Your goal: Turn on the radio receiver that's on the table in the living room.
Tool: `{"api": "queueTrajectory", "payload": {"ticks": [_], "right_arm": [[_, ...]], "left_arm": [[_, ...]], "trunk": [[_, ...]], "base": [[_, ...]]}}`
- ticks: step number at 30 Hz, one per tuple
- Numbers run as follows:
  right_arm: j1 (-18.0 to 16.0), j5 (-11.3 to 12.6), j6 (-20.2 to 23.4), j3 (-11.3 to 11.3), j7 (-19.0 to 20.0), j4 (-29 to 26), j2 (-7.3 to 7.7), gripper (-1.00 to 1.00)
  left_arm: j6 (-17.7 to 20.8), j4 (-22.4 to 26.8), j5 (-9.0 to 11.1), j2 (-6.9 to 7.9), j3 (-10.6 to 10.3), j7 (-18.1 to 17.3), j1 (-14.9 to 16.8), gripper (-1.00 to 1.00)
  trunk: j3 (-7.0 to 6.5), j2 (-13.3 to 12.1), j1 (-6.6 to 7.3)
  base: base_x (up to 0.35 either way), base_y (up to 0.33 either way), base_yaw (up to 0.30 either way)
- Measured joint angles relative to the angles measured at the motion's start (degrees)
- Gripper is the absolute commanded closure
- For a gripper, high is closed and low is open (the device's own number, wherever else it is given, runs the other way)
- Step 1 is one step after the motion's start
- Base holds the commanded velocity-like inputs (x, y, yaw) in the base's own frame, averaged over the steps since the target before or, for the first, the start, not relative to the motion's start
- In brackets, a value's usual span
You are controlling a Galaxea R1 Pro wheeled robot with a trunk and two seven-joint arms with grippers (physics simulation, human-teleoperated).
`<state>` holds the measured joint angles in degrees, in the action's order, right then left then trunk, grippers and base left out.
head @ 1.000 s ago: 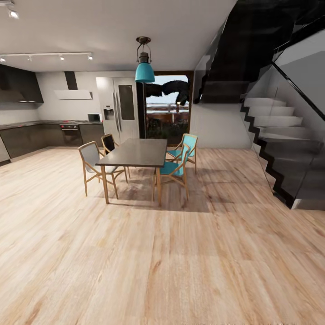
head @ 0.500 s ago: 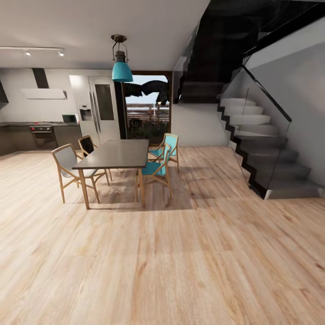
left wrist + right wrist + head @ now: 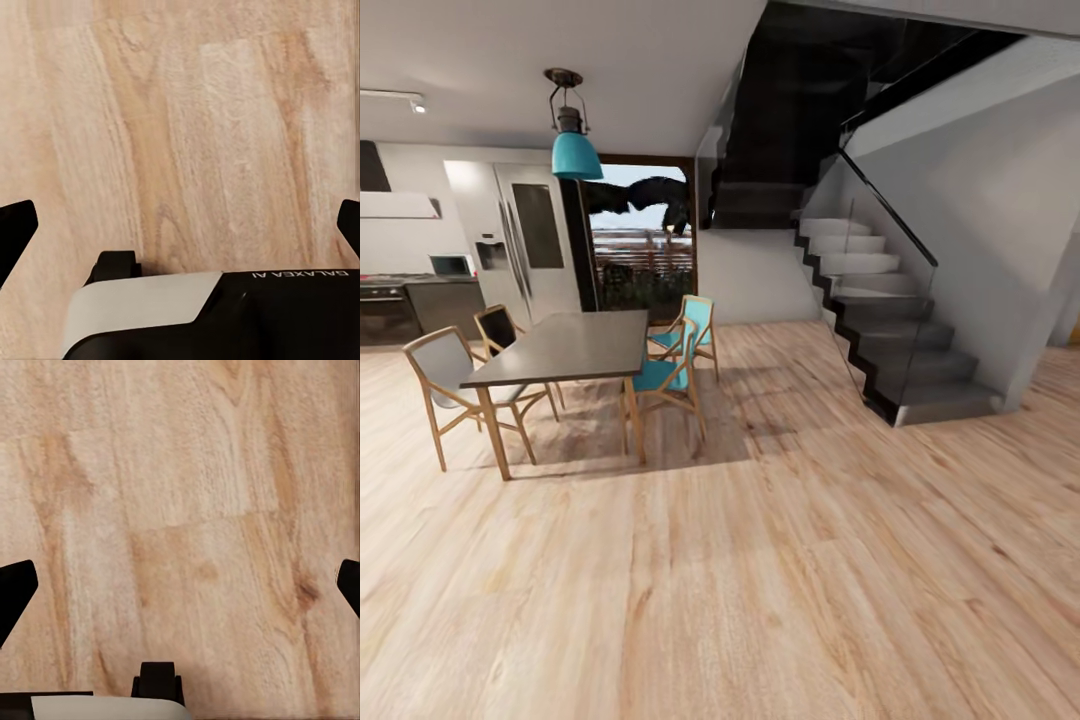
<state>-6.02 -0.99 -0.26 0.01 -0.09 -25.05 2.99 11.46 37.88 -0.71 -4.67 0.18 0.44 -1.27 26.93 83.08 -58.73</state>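
Both grippers hang spread wide and hold nothing: in the left wrist view the left gripper [image 3: 180,225] shows its dark fingertips [image 3: 15,225] at the two far edges with bare plank between them, and the right gripper [image 3: 180,585] stands the same way in its own view, black tips apart over the wood floor [image 3: 760,580]. Beneath each camera sits a matte black and pale grey housing, smooth and rounded.

Neither the radio receiver, the low grey table, nor the living room is in sight; the head camera faces the kitchen-dining area, so the step in hand looks like travel and search. To do it well, I judge the base should turn until a sofa and a low glossy table come into view, with the arms kept tucked and low so they clear furniture.

Outward, the floor is light oak-like planking, matte with visible grain and knots. A dark, flat-topped dining table [image 3: 560,348] stands on slim wooden legs, ringed by wooden chairs [image 3: 450,385] with teal or grey seats. Above it hangs a glossy teal lamp [image 3: 574,150]. A staircase [image 3: 880,320] of pale steps with dark angular stringers rises behind a glass balustrade, and a steel refrigerator [image 3: 525,240] stands at the back.
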Motion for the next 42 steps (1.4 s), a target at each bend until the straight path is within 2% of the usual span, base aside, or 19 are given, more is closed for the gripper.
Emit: {"api": "queueTrajectory", "payload": {"ticks": [42], "right_arm": [[0.0,-0.1,0.0,0.0,0.0,0.0,0.00,-1.00]], "left_arm": [[-0.1,-0.4,-0.1,0.01,0.1,0.0,0.0,-1.00]], "trunk": [[0.00,0.0,0.00]], "base": [[0.000,0.000,-0.278]]}}
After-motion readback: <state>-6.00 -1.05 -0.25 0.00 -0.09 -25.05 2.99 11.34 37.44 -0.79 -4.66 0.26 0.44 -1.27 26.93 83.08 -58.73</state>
